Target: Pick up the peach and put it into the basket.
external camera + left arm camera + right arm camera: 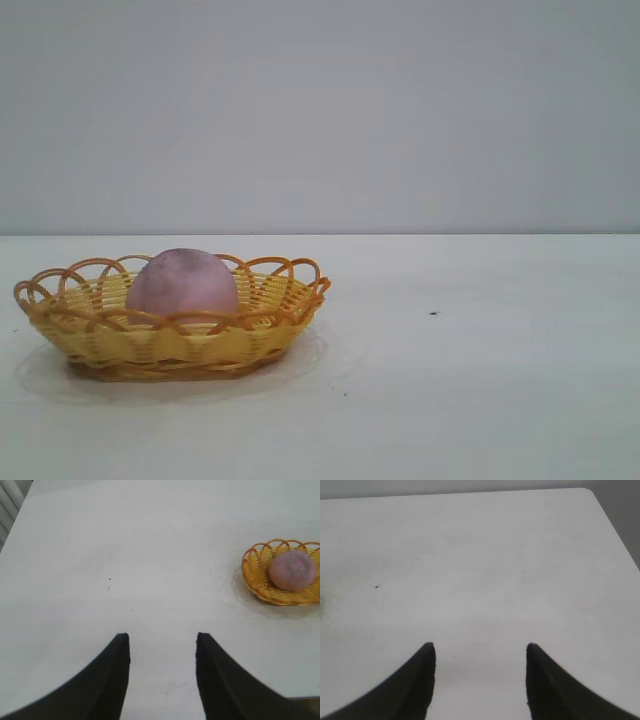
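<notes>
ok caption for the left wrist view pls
Peach resting in basket; open, empty left gripper over the table.

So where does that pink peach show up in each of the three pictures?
Exterior view: the peach sits lower left, inside the basket.
Left wrist view: the peach is at the right edge, in the basket.
Right wrist view: not in it.
Shared landmark: the dark speck on the table.
</notes>
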Controlling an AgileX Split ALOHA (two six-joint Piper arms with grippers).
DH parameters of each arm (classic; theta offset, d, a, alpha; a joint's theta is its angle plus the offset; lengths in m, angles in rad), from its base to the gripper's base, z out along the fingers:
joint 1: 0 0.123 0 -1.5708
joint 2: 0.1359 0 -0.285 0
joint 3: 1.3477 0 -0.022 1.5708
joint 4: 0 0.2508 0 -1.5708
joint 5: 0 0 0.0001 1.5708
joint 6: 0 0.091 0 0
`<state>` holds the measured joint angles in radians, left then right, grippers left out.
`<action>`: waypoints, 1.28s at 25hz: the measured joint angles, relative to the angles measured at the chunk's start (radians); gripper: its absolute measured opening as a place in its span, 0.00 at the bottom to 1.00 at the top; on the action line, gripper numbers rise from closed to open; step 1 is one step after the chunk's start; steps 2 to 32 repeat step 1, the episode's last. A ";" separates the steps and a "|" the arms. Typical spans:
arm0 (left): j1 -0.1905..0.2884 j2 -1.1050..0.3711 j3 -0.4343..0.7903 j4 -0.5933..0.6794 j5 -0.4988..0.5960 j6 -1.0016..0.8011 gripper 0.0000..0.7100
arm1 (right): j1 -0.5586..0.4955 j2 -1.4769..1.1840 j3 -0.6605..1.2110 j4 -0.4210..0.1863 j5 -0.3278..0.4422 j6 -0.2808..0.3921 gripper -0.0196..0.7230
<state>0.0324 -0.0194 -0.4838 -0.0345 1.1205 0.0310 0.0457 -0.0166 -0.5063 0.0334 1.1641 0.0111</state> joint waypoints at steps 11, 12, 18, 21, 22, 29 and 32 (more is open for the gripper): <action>0.000 0.000 0.000 0.000 0.000 0.000 0.39 | 0.000 0.000 0.000 0.000 0.000 0.000 0.54; 0.000 0.000 0.000 0.000 0.000 0.000 0.39 | 0.000 0.000 0.000 0.000 0.000 0.000 0.54; 0.000 0.000 0.000 0.000 0.000 0.000 0.39 | 0.000 0.000 0.000 0.000 0.000 0.000 0.54; 0.000 0.000 0.000 0.000 0.000 0.000 0.39 | 0.000 0.000 0.000 0.000 0.000 0.000 0.54; 0.000 0.000 0.000 0.000 0.000 0.000 0.39 | 0.000 0.000 0.000 0.000 0.000 0.000 0.54; 0.000 0.000 0.000 0.000 0.000 0.000 0.39 | 0.000 0.000 0.000 0.000 0.000 0.000 0.54; 0.000 0.000 0.000 0.000 0.000 0.000 0.39 | 0.000 0.000 0.000 0.000 0.000 0.000 0.54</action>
